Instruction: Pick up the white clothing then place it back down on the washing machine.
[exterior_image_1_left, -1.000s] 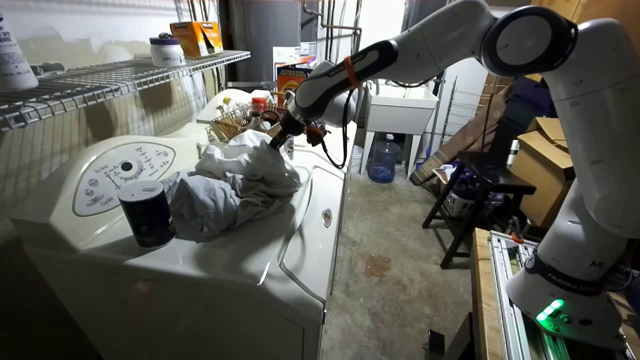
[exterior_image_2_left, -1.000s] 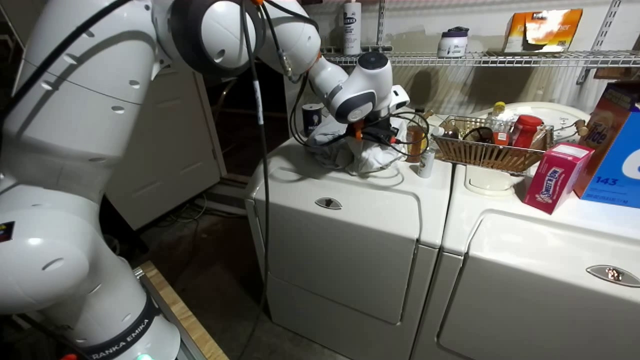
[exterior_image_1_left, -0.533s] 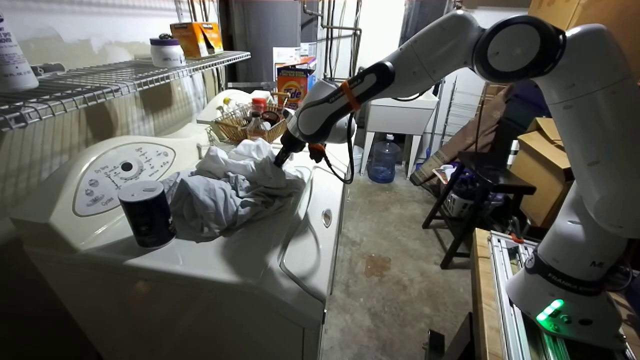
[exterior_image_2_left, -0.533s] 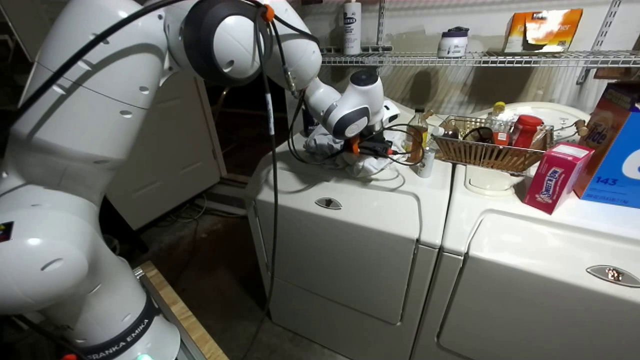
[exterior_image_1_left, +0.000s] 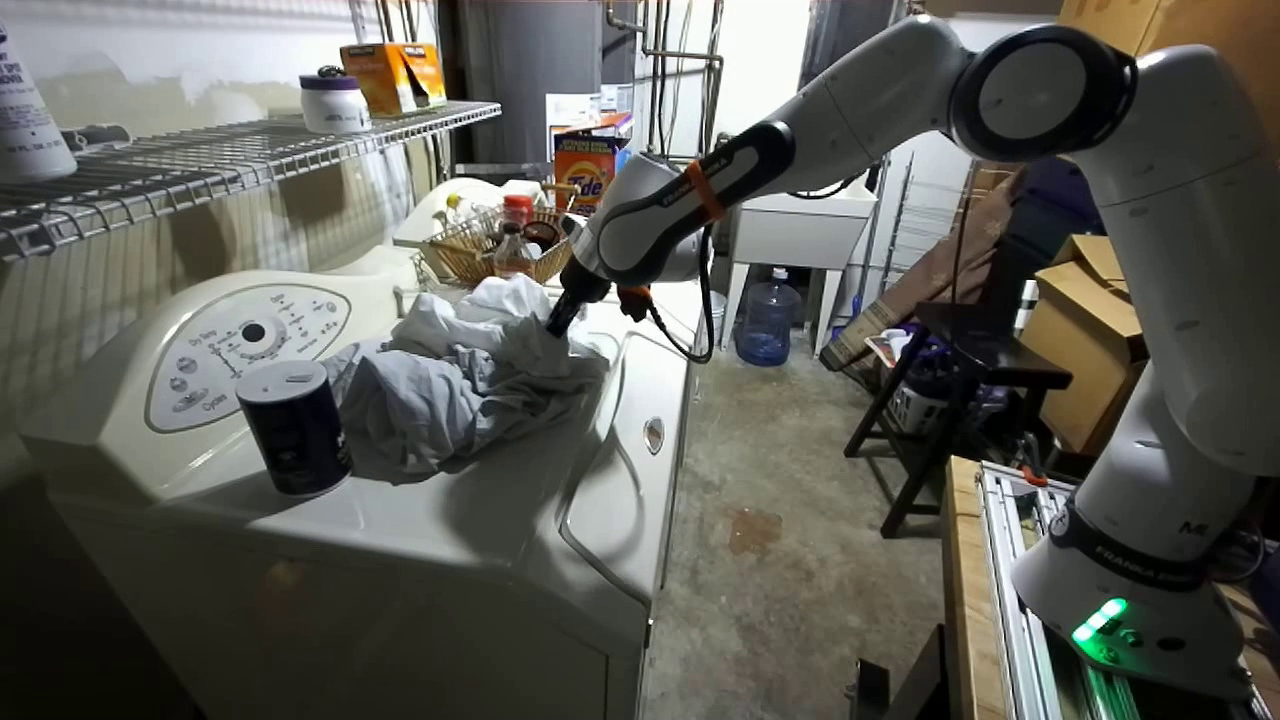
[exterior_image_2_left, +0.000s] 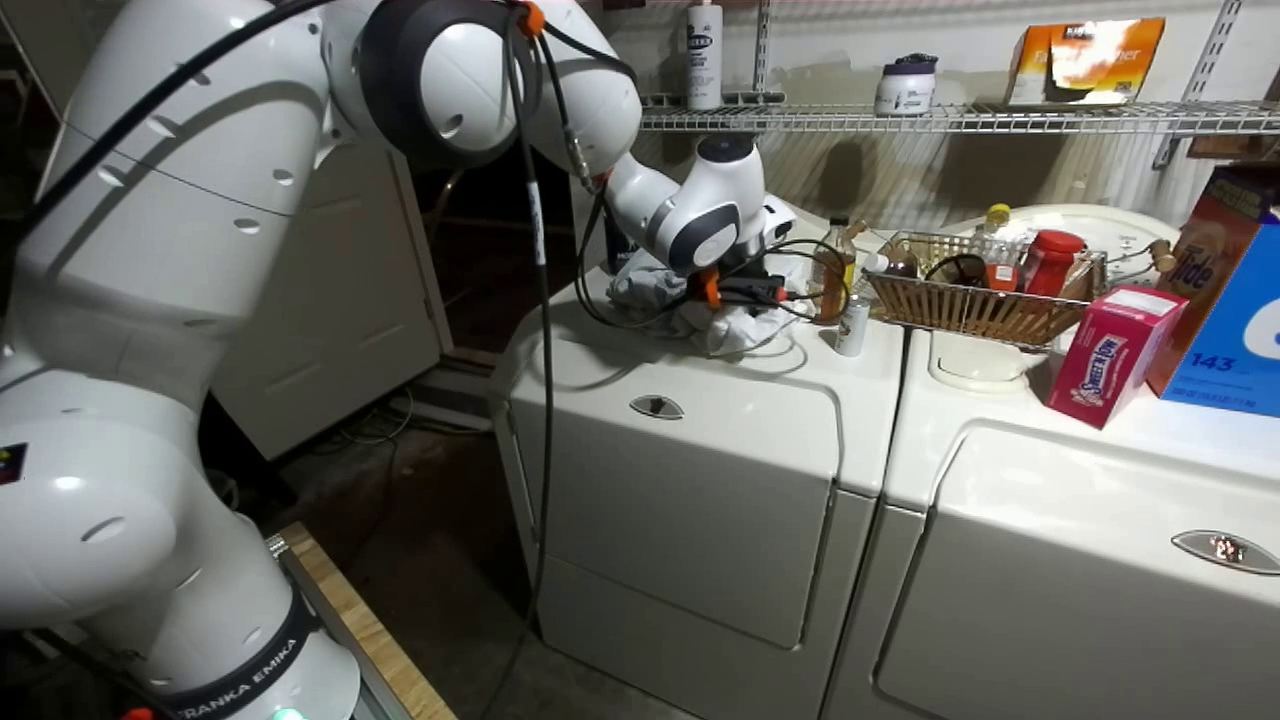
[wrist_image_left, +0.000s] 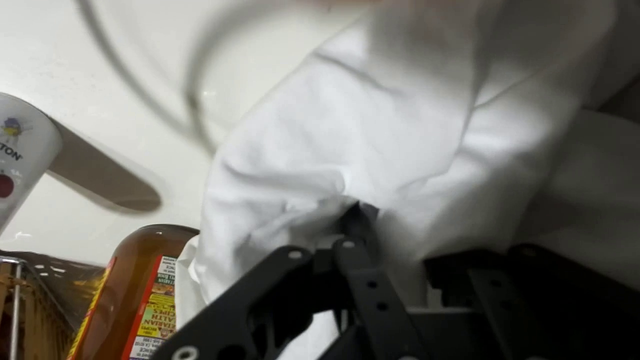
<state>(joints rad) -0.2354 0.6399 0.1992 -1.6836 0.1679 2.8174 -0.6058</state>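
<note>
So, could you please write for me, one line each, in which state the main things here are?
White clothing: crumpled in a heap
Machine beneath it: door shut
Gripper: at the clothing; open or shut, I cannot tell
Neighbouring machine: door shut
Dark canister: upright
Amber bottle: upright, capped
Small white shaker: upright
Wire basket: holding several items
Purple-lidded jar: upright, lid on
Base light: lit green

laundry room — two machines (exterior_image_2_left: 690, 500), detergent box (exterior_image_1_left: 584, 180), utility sink (exterior_image_1_left: 803, 238)
</note>
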